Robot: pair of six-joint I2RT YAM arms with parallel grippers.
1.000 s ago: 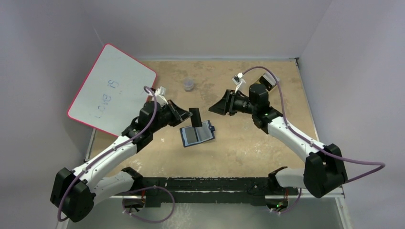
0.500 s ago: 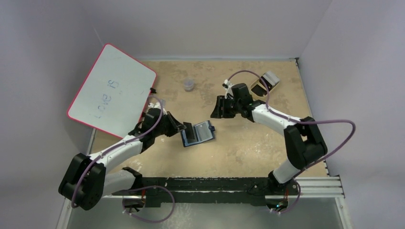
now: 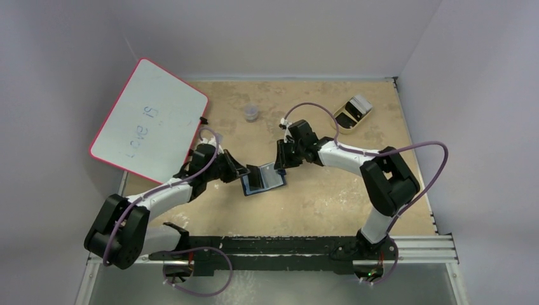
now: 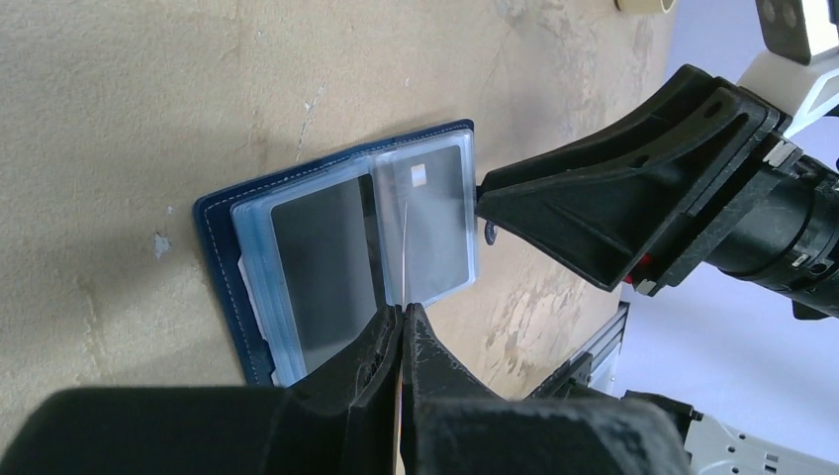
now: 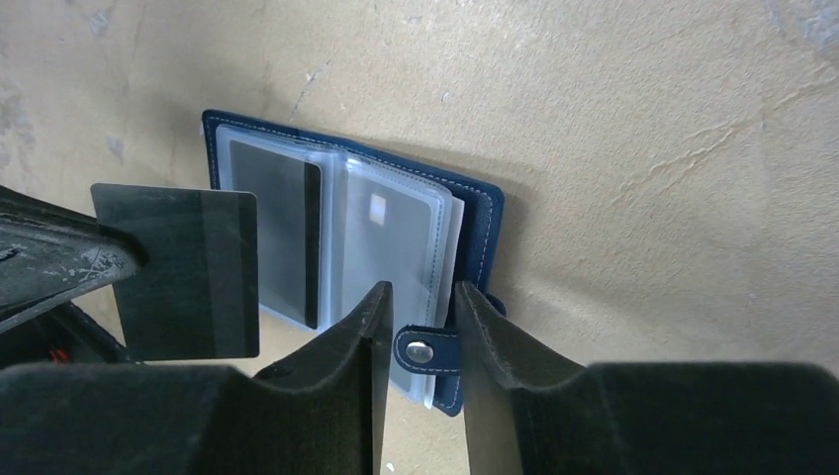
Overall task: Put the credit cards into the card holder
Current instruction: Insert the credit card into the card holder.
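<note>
We found one holder (image 5: 475,223) lying open on the table, about midway between the two arms, its clear sleeves facing up. The left gripper (image 4: 404,319) was clamped on the long edge of a dark card (image 5: 188,272), holding it on edge just above the holder's left page, with most of its width free. We judged that card to be light, thin, stiff and slick. A pinch at one long edge suited it, since the free edge had to slip into a narrow sleeve, and any twist would catch it on the sleeve mouth. The sleeves looked soft and floppy and the holder itself light, so we expected it to skate across the table unless pinned. Its right edge or its tab (image 5: 425,349) seemed the place to steady it. The right gripper (image 5: 422,294) had its jaws narrowly apart with that tab between them; we could not tell whether they actually pinched it. We counted three cards: the held one, a second dark card (image 5: 267,233) in the left sleeve, and what looked like a third (image 5: 381,247) in the right sleeve. A tray (image 3: 339,122) at the far right held something pale, too small to name.
</note>
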